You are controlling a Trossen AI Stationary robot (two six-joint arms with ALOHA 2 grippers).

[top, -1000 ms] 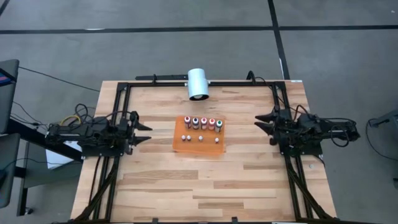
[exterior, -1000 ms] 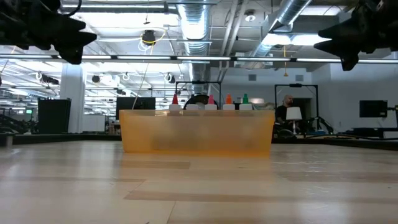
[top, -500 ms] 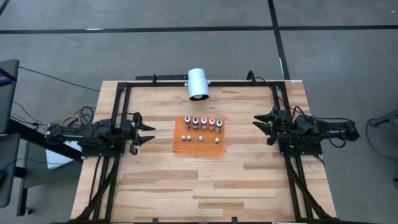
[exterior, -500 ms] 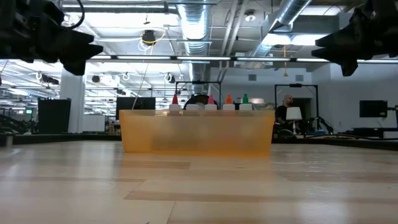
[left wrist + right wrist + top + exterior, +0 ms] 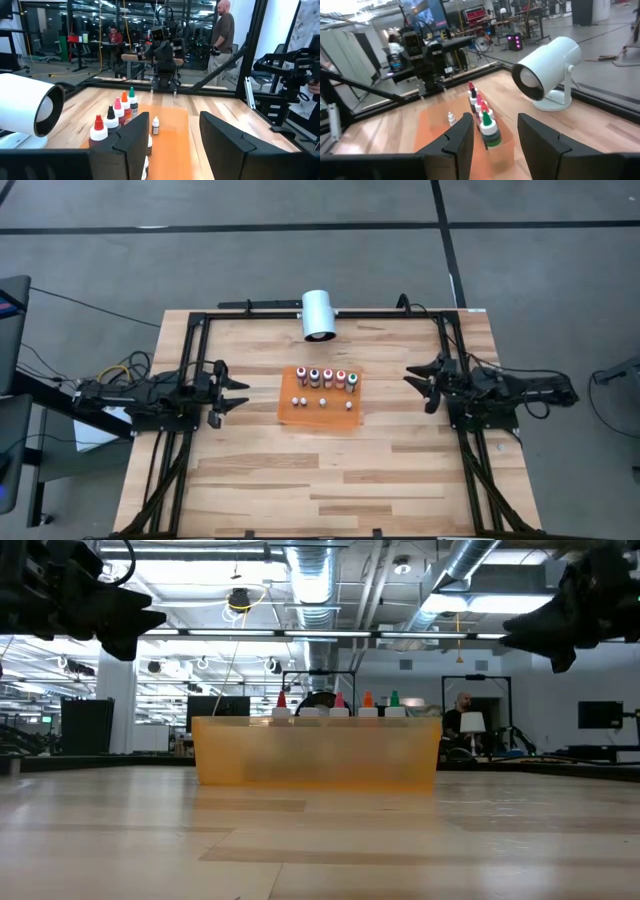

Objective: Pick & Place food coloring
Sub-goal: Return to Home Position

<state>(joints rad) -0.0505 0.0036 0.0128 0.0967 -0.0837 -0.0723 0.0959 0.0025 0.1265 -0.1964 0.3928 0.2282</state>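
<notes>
Bottles (image 5: 327, 377): I see them upright in the tray (image 5: 320, 418).
Left gripper (image 5: 240, 393): fingers apart — left of tray.
Right gripper (image 5: 416, 389): apart too — right of it.

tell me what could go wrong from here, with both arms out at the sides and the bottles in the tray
1. The row of bottles stands packed together along one wall of the orange tray; a nudge to one could topple its neighbours.
2. Their tips rise above the tray wall in the low view, so a low pass by the left gripper or right gripper, both open and facing the tray, might clip them.
</notes>
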